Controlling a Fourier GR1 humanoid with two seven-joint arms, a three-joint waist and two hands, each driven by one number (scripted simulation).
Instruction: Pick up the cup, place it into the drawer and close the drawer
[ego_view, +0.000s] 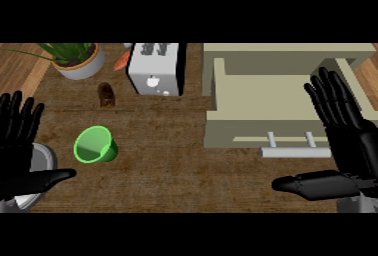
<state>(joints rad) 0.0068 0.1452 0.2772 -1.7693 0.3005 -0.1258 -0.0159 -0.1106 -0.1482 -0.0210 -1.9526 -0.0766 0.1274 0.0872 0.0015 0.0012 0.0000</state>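
Okay, I've got both hands up in the head view, palms facing in, fingers straight and pointing away from me. My left hand (21, 145) sits at the left edge, thumb stuck out toward the middle, fingers spread and relaxed, holding nothing. My right hand (345, 135) mirrors it on the right edge, thumb jutting inward low down, fingers extended, also carrying nothing; its fingertips overlap the right side of the drawer in my view.

Writing? None I can read. The toaster (156, 70) has a small pale mark on its front face, but I can't make it out.

The cup (96, 145), bright green, lies tipped on its side on the counter (184, 175), its open mouth facing toward me, near my left hand but not touching it. The drawer (273, 100) is pulled open, pale beige, with its bar handle (295, 151) toward me; the cup is well apart from it, off to its left.

Behind the cup there's a small brown object (107, 95), a potted plant (74, 60) in a white pot, and an orange carrot (122, 60) just beside the toaster.
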